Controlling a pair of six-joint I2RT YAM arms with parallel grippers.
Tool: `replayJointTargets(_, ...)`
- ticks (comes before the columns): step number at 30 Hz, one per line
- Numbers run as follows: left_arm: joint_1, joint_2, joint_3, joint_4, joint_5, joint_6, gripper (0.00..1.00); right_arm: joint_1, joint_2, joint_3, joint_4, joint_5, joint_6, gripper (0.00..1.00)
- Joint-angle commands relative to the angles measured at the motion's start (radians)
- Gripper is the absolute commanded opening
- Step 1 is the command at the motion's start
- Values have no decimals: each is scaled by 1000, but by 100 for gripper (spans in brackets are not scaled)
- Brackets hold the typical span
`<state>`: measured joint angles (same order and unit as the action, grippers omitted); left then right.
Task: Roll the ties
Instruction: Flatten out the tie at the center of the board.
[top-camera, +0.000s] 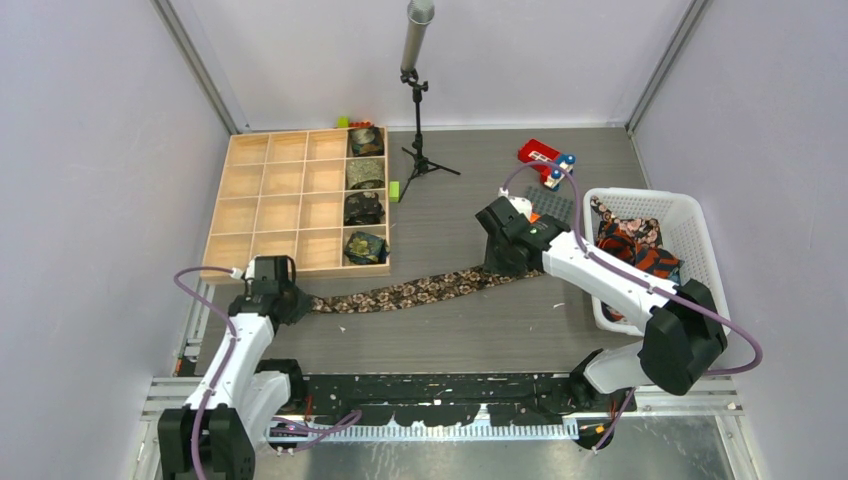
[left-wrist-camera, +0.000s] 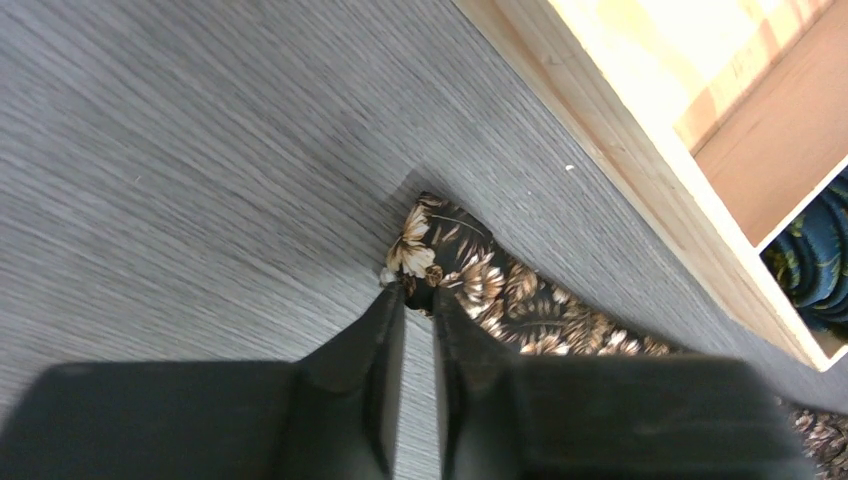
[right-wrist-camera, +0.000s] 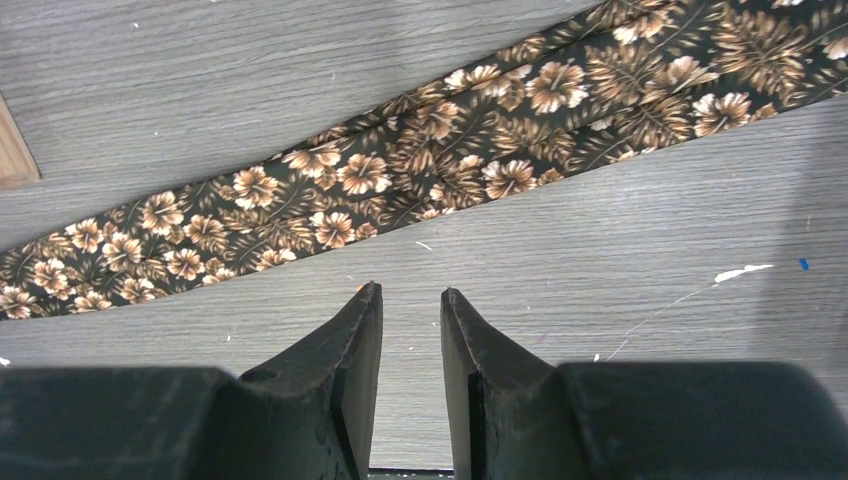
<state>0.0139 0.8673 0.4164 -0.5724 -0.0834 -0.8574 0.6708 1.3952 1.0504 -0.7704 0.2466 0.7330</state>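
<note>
Floral tie (top-camera: 420, 290): laid flat, stretched across table (top-camera: 450, 330) between both arms; left gripper (left-wrist-camera: 415, 295): jaws nearly closed at narrow end, pinch on fabric impossible to tell; right gripper (right-wrist-camera: 410, 292): jaws parted, empty, just beside wider stretch.

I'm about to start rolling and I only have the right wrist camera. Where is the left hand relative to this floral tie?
Observer: The left hand is at the narrow tip of the floral tie, close to the wooden tray. Its fingers are nearly together, but I can't tell whether they pinch the fabric.
Operator: Are any ties done?
Observer: Four rolled ties sit in the tray's right-hand column, one per compartment.
Operator: Are there more to do?
Observer: Yes, a heap of patterned ties lies in the white basket on the right side of the table.
</note>
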Motion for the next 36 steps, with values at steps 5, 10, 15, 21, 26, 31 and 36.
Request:
replayJointTargets(5, 1, -136, 46, -126, -153, -93, 0, -28, 11, 19, -32, 96, 34, 33)
replayJointTargets(10, 37, -188, 23, -205, -157, -211, 14, -47, 30, 18, -51, 118, 48, 33)
replayJointTargets(15, 82, -236, 40, -240, -139, -205, 52, -66, 24, 5, -56, 124, 49, 33)
replayJointTargets(21, 83, -249, 77, -194, -62, -76, 49, -89, 13, -10, -55, 122, 42, 33)
replayJointTargets(26, 61, -129, 77, -134, 26, 18, 48, -101, 8, -13, -47, 112, 33, 33)
replayJointTargets(31, 0, -20, 105, -101, -16, 72, 44, -122, 10, -30, -27, 88, 24, 33)
replayJointTargets(36, -5, 17, 98, -75, -40, 87, 37, -152, 11, -51, -1, 54, 16, 32)
